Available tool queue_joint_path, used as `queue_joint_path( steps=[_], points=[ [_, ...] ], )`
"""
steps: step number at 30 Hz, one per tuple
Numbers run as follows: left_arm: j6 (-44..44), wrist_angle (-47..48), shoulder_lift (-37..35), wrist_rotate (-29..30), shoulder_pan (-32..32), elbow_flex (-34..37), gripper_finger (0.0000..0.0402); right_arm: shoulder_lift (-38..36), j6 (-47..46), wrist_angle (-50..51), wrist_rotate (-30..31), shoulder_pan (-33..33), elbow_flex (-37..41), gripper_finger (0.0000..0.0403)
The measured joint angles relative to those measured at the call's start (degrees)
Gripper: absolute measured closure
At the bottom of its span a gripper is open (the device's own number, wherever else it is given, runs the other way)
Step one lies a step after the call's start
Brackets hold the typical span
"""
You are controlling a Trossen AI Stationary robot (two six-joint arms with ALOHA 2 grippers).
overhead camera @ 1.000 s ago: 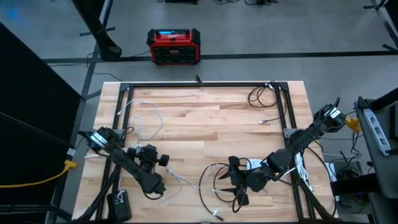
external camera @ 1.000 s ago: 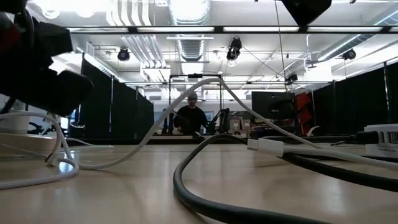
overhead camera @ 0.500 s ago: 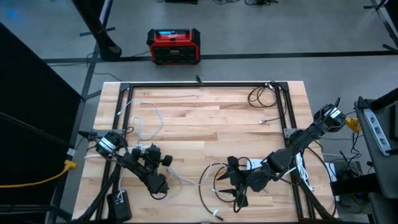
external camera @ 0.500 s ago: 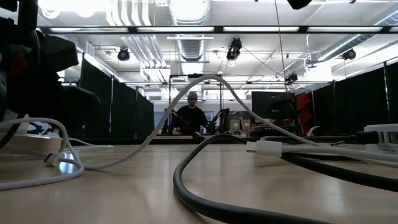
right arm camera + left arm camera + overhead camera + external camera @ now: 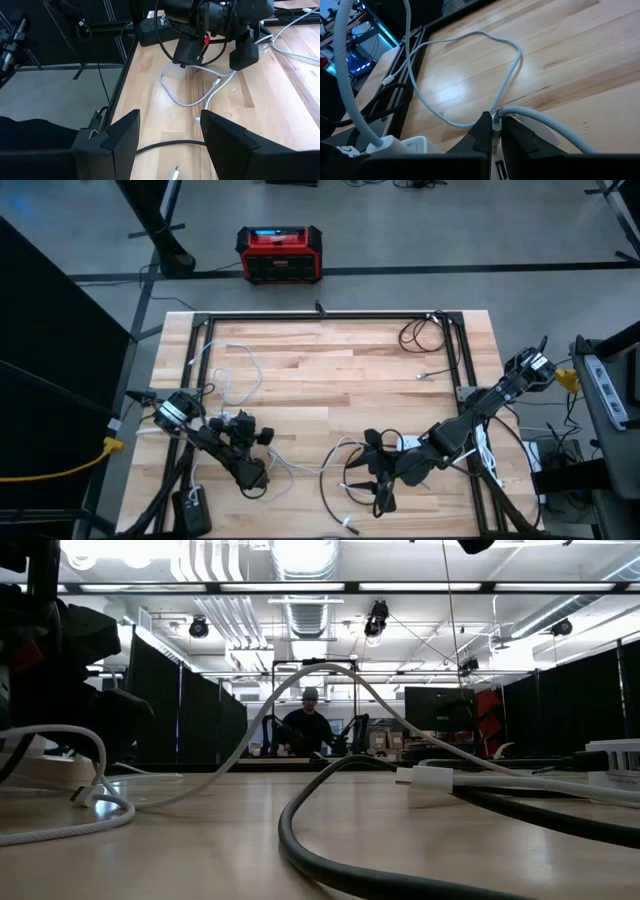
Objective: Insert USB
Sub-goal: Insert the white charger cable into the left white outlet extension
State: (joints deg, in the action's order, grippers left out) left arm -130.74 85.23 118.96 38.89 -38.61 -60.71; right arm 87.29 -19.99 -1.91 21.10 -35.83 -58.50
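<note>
the left gripper [image 5: 252,477] sits low near the front left corner of the wooden worktop [image 5: 330,375], its fingers [image 5: 482,131] pinched tight on the plug end of a white usb cable [image 5: 470,75], which loops away across the boards toward the left edge. the right gripper [image 5: 378,468] rests near the front edge, right of the middle, with its fingers [image 5: 122,135] partly open and holding nothing; a thick dark cable [image 5: 330,840] curls on the worktop around it. a white adapter block [image 5: 407,146] lies just beside the left fingers. a red box [image 5: 279,253] stands on the floor beyond the far edge.
</note>
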Motion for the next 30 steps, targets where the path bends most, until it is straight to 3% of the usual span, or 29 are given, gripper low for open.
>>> queue_joint_path(
  steps=[12,25,27,30],
  points=[
    [0.1,-3.4,0.0,-1.1,-0.5,-0.9,0.0389,0.0,0.0,-0.1,0.0,0.0,0.0,0.0208],
    [0.1,3.8,0.0,-0.5,-1.8,-4.0,0.0389,0.0,0.5,0.0,0.0,0.1,0.0,0.0208],
    [0.2,4.7,-0.4,1.9,-1.9,-6.0,0.0389,0.0,1.1,0.1,0.0,0.1,0.0,0.0208],
    [0.3,4.9,-1.9,10.0,-2.1,-8.7,0.0389,0.0,1.9,0.2,0.0,0.2,0.0,0.0208]
  ],
)
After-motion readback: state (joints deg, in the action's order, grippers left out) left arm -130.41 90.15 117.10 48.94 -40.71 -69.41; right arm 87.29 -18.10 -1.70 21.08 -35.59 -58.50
